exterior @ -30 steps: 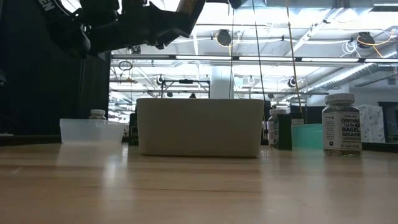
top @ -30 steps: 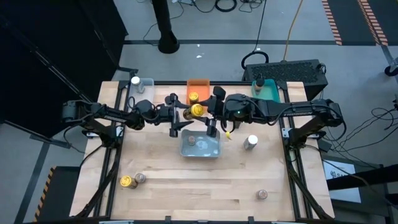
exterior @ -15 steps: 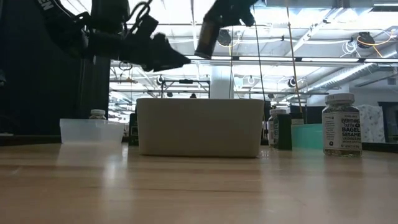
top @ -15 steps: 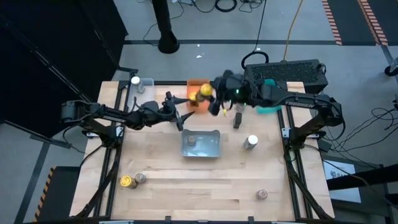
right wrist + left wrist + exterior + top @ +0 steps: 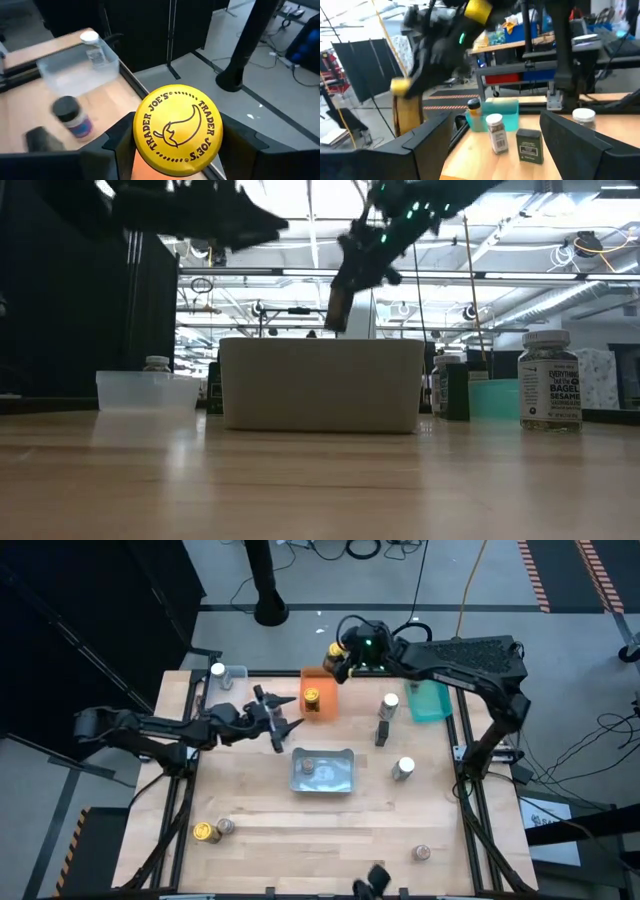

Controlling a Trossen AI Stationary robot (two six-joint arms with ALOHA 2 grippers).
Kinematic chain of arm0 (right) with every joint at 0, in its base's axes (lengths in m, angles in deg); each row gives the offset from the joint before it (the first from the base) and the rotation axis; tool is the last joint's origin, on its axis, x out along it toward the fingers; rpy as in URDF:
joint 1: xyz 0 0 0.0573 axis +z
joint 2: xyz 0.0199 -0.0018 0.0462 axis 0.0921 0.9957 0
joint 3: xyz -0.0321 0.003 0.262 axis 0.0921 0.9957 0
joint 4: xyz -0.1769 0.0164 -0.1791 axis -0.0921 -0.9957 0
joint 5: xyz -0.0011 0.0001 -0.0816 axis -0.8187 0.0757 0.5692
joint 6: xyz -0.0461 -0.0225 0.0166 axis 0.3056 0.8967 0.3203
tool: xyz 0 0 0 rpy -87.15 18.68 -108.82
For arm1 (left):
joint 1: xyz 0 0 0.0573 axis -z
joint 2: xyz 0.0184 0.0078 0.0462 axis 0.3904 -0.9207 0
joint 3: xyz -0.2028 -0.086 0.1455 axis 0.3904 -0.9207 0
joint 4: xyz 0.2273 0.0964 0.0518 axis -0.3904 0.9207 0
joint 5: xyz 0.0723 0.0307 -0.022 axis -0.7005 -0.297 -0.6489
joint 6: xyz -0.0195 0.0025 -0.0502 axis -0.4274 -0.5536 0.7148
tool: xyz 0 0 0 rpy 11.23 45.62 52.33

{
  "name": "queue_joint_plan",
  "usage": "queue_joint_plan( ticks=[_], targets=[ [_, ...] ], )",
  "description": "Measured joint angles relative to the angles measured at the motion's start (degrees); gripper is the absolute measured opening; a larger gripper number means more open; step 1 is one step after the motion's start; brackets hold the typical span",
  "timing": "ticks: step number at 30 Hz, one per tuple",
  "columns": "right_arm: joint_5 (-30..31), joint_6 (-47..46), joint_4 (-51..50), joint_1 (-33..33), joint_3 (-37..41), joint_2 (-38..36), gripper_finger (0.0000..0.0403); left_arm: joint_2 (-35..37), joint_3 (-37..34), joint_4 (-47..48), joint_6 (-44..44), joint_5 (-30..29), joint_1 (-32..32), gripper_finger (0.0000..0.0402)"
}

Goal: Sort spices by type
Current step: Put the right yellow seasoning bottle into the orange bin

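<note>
Your right hand (image 5: 336, 658) has carried the yellow-lidded spice jar (image 5: 177, 131) from above the grey tray (image 5: 345, 783) to the back of the bench (image 5: 300, 835), over the orange bin (image 5: 322, 705), fingers clamped on it. Your left hand (image 5: 283, 717), spread wide and empty, has drawn back left of that bin.

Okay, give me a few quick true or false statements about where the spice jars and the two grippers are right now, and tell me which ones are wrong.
1. The right gripper holds a yellow-lidded jar above the orange bin. True.
2. The orange bin is empty. False: one yellow-lidded jar already stands in it.
3. The left gripper is open and holds nothing. True.
4. The grey tray in the middle holds four jars. False: only one jar shows in it.
5. A white-lidded jar stands on the table right of the grey tray. True.
</note>
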Motion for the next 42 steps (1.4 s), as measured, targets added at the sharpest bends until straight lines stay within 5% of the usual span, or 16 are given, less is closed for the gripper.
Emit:
queue_joint_plan(
  ticks=[18, 42],
  targets=[
    [-5.6, 1.2, 3.3, -3.1, -1.5, 13.3, 0.02, 21.1, 0.0, 19.4, 0.2, -0.2, 0.4, 0.0304],
    [-5.7, 1.3, 5.6, -3.8, -1.5, 17.4, 0.0226, 22.1, 0.0, 22.5, 0.4, -0.2, 0.4, 0.0304]
  ],
)
